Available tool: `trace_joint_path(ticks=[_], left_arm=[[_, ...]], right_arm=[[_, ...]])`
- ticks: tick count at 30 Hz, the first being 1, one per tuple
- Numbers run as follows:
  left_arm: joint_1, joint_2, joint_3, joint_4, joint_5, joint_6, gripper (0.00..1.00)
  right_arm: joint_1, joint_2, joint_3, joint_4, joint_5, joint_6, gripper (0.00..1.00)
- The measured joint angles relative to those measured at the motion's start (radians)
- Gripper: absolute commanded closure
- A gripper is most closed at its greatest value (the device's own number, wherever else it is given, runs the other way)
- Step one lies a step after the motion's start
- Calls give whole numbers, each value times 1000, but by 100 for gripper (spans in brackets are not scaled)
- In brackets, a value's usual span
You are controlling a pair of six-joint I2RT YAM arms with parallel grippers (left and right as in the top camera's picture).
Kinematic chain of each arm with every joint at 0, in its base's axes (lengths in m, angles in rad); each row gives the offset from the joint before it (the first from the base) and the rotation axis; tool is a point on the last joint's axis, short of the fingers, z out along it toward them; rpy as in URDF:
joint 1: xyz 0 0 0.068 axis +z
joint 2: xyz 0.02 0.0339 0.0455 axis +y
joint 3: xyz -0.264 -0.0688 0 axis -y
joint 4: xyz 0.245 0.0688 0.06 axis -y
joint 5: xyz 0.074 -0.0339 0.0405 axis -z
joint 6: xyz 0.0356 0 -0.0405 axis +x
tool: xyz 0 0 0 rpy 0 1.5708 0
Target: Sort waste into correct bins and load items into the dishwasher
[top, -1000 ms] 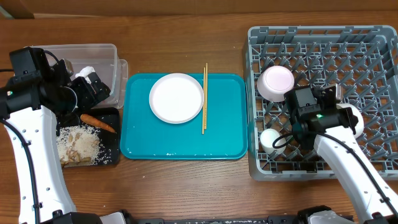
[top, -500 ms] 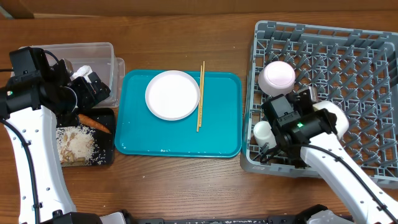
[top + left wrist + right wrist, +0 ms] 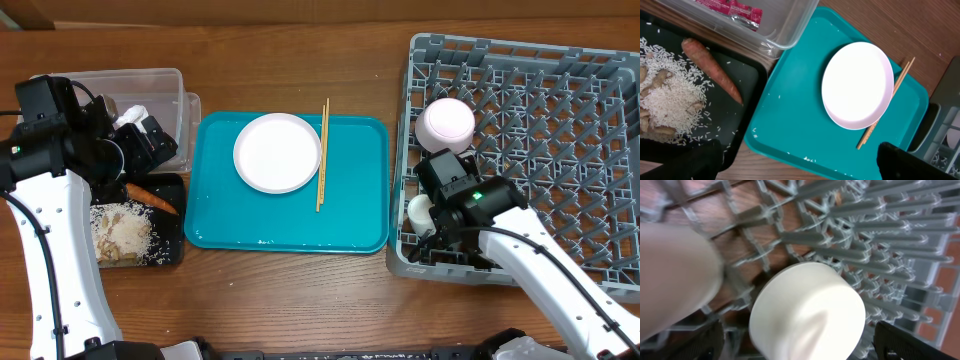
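Note:
My right gripper [image 3: 805, 342] is open low over the front-left corner of the grey dishwasher rack [image 3: 560, 110]. The white bowl it carried lies on the pegs between its dark fingers [image 3: 902, 340], apart from them. From overhead a small white cup [image 3: 420, 212] peeks out beside my right arm [image 3: 470, 200]. An upturned white bowl [image 3: 445, 123] sits behind it. My left gripper [image 3: 800, 165] hangs open and empty above the seam between the black tray [image 3: 752, 75] and the teal tray. The carrot [image 3: 712, 67] and rice [image 3: 670, 97] lie in the black tray. The red wrapper [image 3: 735, 7] and tissue [image 3: 135, 112] are in the clear tub [image 3: 175, 85].
The teal tray [image 3: 290, 225] holds the large white plate [image 3: 278, 152] and the chopsticks [image 3: 322, 167] along the plate's right side. A blurred white dish [image 3: 675, 275] fills the left of the right wrist view. Bare wooden table [image 3: 300, 60] lies behind the trays.
My right gripper has opened from shut, and the right arm has swung left across the rack toward the small cup. The bowl it carried is between its open fingers. The left arm has stayed put.

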Motion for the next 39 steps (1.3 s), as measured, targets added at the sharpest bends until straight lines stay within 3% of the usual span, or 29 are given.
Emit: trace_joint_path(ticks=[7, 11, 12, 13, 14, 16, 22, 30, 39], left_arm=[[0, 0, 0, 0, 0, 0, 0], [0, 0, 0, 0, 0, 0, 0], [0, 0, 0, 0, 0, 0, 0], [0, 0, 0, 0, 0, 0, 0], [0, 0, 0, -1, 0, 0, 0], [0, 0, 0, -1, 0, 0, 0], [0, 0, 0, 0, 0, 0, 0], [0, 0, 0, 0, 0, 0, 0], [0, 0, 0, 0, 0, 0, 0]], right_arm=[[0, 4, 293, -142, -239, 3, 0], [0, 3, 436, -113, -443, 5, 0], [0, 2, 446, -87, -488, 7, 5], [0, 2, 447, -42, -548, 15, 17], [0, 3, 446, -8, -586, 31, 37], [1, 14, 442, 55, -642, 73, 44], [1, 177, 430, 109, -652, 233, 59], [1, 413, 422, 136, -500, 341, 58], [1, 419, 419, 115, -468, 360, 65]])
